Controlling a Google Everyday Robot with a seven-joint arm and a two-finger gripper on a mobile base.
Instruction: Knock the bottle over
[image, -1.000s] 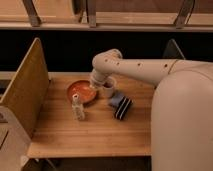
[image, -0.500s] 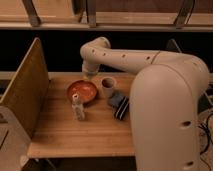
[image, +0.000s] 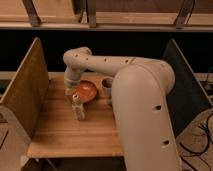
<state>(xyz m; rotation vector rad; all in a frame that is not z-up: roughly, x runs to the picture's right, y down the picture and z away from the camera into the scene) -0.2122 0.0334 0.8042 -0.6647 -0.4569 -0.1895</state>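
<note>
Arm (image: 142, 100) fills about as much of the view as 1 second ago. Its thick forearm now covers the right half of the table (image: 60, 135), and the elbow has swung to the left. The wrist therefore comes down no longer at the cup but further left.

The gripper (image: 72, 93) hangs low over the table at the end of this wrist. Whether it is apart or together I cannot tell. The red-orange bowl (image: 87, 91) lies just beside the gripper on its right, and the beige cup (image: 107, 85) stands beyond the bowl, further right of it.

The bottle (image: 78, 109) stands upright just in front of the gripper, on the side nearer to the camera. It has not moved in this 1 second. If the 2 already touch is not clear.

For the task this means, in my judgement, that the approach is nearly finished and the knocking is not yet done. A short push toward the camera against the upper part of the bottle should tip it. The bowl is close, so a sideways sweep could catch it too.
</note>
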